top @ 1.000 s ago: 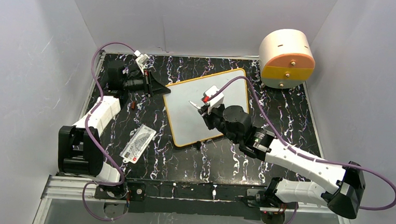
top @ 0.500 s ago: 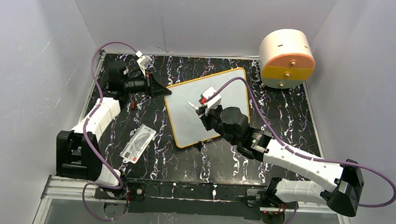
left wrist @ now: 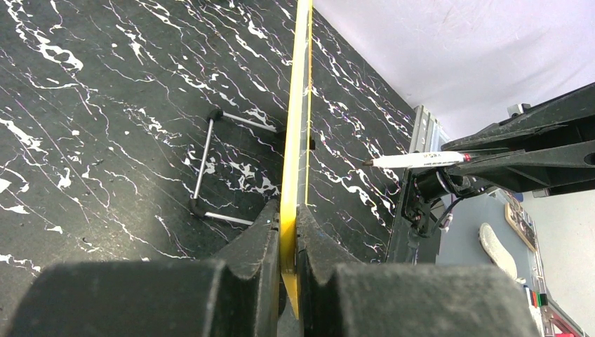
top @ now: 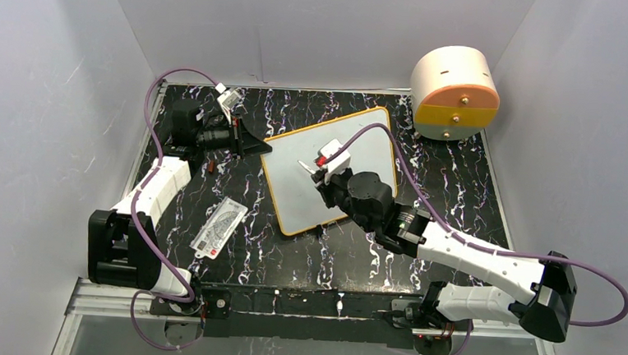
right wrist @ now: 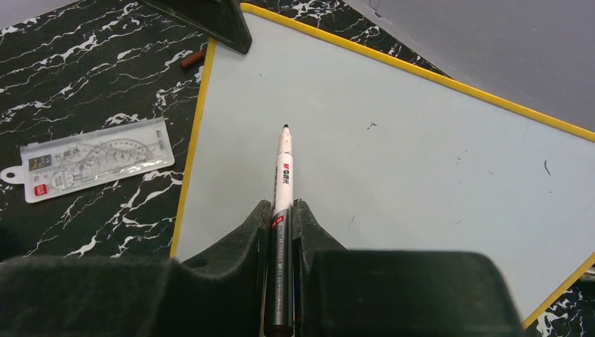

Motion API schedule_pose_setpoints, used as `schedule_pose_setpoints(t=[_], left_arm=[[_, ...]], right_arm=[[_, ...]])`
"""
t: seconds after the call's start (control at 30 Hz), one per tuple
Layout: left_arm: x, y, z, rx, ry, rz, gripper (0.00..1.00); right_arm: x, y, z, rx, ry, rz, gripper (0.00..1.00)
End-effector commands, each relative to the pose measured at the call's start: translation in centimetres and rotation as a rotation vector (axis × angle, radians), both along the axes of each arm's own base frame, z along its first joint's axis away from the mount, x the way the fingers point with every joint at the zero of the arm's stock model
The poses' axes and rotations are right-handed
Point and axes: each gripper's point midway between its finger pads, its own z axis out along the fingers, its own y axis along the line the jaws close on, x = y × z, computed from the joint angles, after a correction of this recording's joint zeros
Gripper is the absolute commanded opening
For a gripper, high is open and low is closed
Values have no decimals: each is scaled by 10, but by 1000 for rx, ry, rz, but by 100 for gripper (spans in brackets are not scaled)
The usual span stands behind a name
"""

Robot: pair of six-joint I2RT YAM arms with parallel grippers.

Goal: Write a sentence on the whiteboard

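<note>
Whiteboard (top: 293, 197) sits mid-table, tilted up on a wire stand and turned at an angle. Its face is blank apart from a few stray specks, so no sentence on it yet.

Left hand (left wrist: 288, 232) is clamped narrow on the yellow frame at the board's left corner, bracing it. Right hand (right wrist: 283, 210) is closed on a pen (right wrist: 284, 165), with the barrel between the fingers and the uncapped dark tip sticking out ahead.

Key relation: the board face lies straight ahead of the pen tip. The pen's long axis points toward the upper-left part of the board, near the corner the left hand grips. From the left wrist view the tip is clearly off the surface, with a gap between them.

The right arm is the writing arm and hangs over the board. Judgement: writing hasn't started, and the next move needs the tip brought onto the face near that left side.

Off-task items: a clear plastic ruler card (top: 219, 228) on the table (top: 347, 254) left of the board, and a round cream-and-orange box (top: 454, 91) at far right.
</note>
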Motion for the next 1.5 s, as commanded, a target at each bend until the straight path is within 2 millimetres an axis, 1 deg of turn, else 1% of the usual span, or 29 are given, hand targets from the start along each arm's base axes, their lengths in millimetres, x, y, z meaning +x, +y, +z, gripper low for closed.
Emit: schedule_pose_setpoints(t=[0.0,0.2,0.4,0.53,0.63,0.83,1.0,1.1,1.17,1.37,1.47], left_arm=[[-6,0,0,25,-30,5,0],[-5,2,-1,38,-40,16,0],[-2,3,-6,56,-35,31,0],[-3,3,-5,56,-37,27,0],[-3,3,-5,57,-39,28,0],[-3,3,-5,56,-41,27,0],[-2,4,-6,61,-41,34,0],[-3,4,-4,60,-45,35,0],[-4,4,-3,61,-51,33,0],[-4,3,-4,59,-46,29,0],[-4,3,-3,60,-48,29,0]], right_arm=[[2,1,36,72,-53,-36,0],[3,4,33,39,-45,-69,0],[5,8,33,26,-36,-90,0],[7,10,32,2,-22,-112,0],[8,11,26,-26,-13,-117,0],[13,18,19,-64,6,-140,0],[18,30,17,-97,15,-146,0],[21,36,19,-98,11,-149,0],[20,41,22,-90,10,-141,0],[8,53,40,-74,-33,-128,0],[7,57,42,-66,-41,-124,0]])
